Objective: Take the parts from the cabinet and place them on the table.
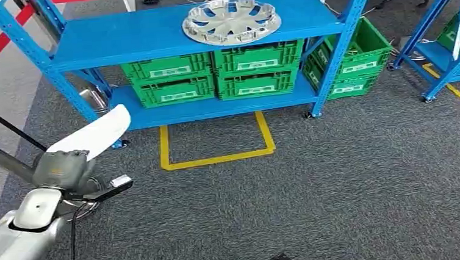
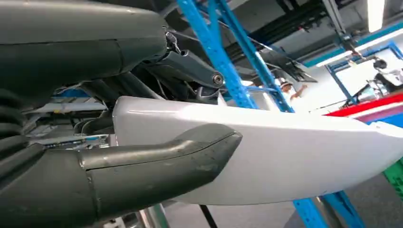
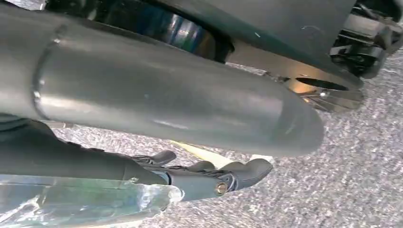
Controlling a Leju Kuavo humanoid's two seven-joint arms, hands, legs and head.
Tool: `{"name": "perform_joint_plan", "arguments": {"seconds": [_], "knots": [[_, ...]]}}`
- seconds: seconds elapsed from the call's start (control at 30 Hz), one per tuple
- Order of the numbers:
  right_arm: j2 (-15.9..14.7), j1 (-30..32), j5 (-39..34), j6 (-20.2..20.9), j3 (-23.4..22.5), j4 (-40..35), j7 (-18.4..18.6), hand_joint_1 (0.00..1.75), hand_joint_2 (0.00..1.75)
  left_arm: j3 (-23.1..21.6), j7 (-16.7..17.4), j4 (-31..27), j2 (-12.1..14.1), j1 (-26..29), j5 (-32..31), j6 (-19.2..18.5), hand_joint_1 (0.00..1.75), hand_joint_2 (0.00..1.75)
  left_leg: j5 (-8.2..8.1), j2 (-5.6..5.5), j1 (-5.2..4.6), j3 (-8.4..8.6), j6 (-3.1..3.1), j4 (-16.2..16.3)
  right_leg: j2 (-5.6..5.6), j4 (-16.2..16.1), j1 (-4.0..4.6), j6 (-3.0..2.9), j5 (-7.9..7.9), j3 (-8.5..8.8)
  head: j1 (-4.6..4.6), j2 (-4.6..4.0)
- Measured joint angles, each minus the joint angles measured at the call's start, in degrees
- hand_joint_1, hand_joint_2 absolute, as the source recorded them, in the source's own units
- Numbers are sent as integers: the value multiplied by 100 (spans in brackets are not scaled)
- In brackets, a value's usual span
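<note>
The big blue cabinet (image 1: 196, 31) stands in front of us, and we place everything else from it. On its top shelf lies a round silver wheel cover (image 1: 231, 21), flat, near the middle of the shelf. Under that shelf sit green crates (image 1: 211, 76) in a row. On the grey floor just in front of the cabinet is a yellow line box (image 1: 215, 142). To the left of that box, low and well in front of the cabinet, our left hand (image 1: 65, 169) holds a long white part (image 1: 96, 134). In the left wrist view the thick thumb (image 2: 190, 152) lies under the white part (image 2: 285, 152) and the dark fingers sit above it, so it is held fast. The part's long side points up and away from the hand, toward the cabinet's left leg. Our right hand (image 3: 209, 178) hangs low over the floor with its fingers lying close and a little bent, and we cannot tell if it holds anything. We see no bench here, so we think the next move is to turn away from the cabinet, with the white part carried by the left hand.
</note>
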Motion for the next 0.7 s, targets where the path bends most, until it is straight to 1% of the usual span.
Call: {"name": "perform_joint_plan", "arguments": {"seconds": [0.03,0.07,0.1,0.13,0.17,0.2,0.23,0.27,0.3,0.33,0.37,0.4,0.43,0.47,0.5,0.53,0.57,0.63,0.67,0.7], "knots": [[0,-7,0,0,2,0,0,0,0,2,0,-28,0,-5,0,4,175,175,-152,-24,-40,176,43,-381,-5,2,-18,37,55,-32,26,0],[0,-12,2,0,4,0,0,0,0,2,0,-37,0,-7,0,9,175,175,-145,-20,-67,90,88,-387,-7,-25,-43,91,125,-55,20,0],[2,-9,4,0,13,0,0,0,0,4,-4,-37,9,2,0,-2,175,175,-108,-20,-115,47,137,-380,-9,-60,-85,141,191,-75,13,0],[20,8,6,0,22,0,0,0,0,15,-4,-37,24,24,0,-20,175,175,-61,-19,-151,13,200,-379,-10,-89,-120,198,244,-85,22,0],[28,29,11,0,28,0,7,0,0,37,-9,-44,37,28,0,-31,175,175,11,-1,-135,-10,269,-403,-8,-73,-147,213,230,-130,9,0],[37,48,20,-7,42,0,18,0,0,72,-18,-72,43,29,0,-33,175,175,61,7,-140,-68,322,-402,-11,111,-141,196,-4,-258,26,0],[42,56,57,-35,68,0,20,0,0,116,-17,-90,77,33,0,-28,175,175,116,7,-144,-130,371,-399,-9,529,-113,186,-320,-408,28,0],[50,53,109,-88,101,0,26,0,0,149,-17,-100,107,43,0,-24,175,175,168,-4,-157,-196,393,-398,-5,1067,-97,191,-601,-592,31,0],[50,48,160,-133,140,0,35,0,0,157,-17,-105,142,61,0,-17,175,175,225,-33,-177,-268,401,-393,-4,1585,-84,191,-840,-759,28,0],[50,45,207,-188,175,0,50,0,0,174,-17,-111,187,90,0,-7,175,175,276,-58,-201,-333,403,-385,-5,1886,-66,173,-971,-816,29,0],[52,44,256,-247,225,0,72,0,0,183,-17,-122,225,133,0,-7,175,175,322,-91,-219,-390,402,-381,-3,1869,-45,147,-968,-717,28,0],[52,46,271,-288,271,0,87,0,0,201,-18,-138,267,171,0,-7,175,175,367,-132,-232,-440,399,-376,2,1572,-24,109,-858,-456,24,0],[52,46,284,-302,304,0,87,0,0,216,-17,-159,293,196,0,-7,175,175,403,-182,-239,-479,388,-372,28,1081,3,71,-699,-109,28,0],[52,43,284,-326,321,0,90,0,0,245,-20,-185,315,200,0,-7,175,175,436,-233,-239,-514,369,-364,143,514,26,29,-554,278,28,0],[52,24,280,-343,337,0,90,0,0,262,-20,-216,324,200,0,-9,175,175,467,-279,-231,-555,343,-348,373,70,31,-28,-640,522,31,0],[59,11,273,-343,361,0,90,0,0,275,-20,-242,362,188,0,-9,175,175,495,-299,-262,-610,323,-310,317,38,23,-8,-589,569,11,0],[72,11,267,-345,378,0,90,0,0,280,-20,-256,380,186,0,-9,175,175,542,-318,-247,-637,297,-314,272,59,46,-18,-569,546,20,0],[81,23,260,-345,404,0,103,0,0,282,-20,-258,450,205,0,-13,175,175,613,-421,-221,-661,233,-343,172,71,72,-81,-525,533,20,0],[90,20,262,-345,407,0,103,0,0,282,-20,-260,481,210,0,-13,175,175,614,-440,-220,-690,212,-328,102,24,25,-127,-474,535,17,0],[94,4,260,-350,407,0,103,0,0,282,-24,-271,485,214,0,-11,175,175,474,-257,-224,-757,172,-213,39,13,25,-161,-448,519,15,0]]}}
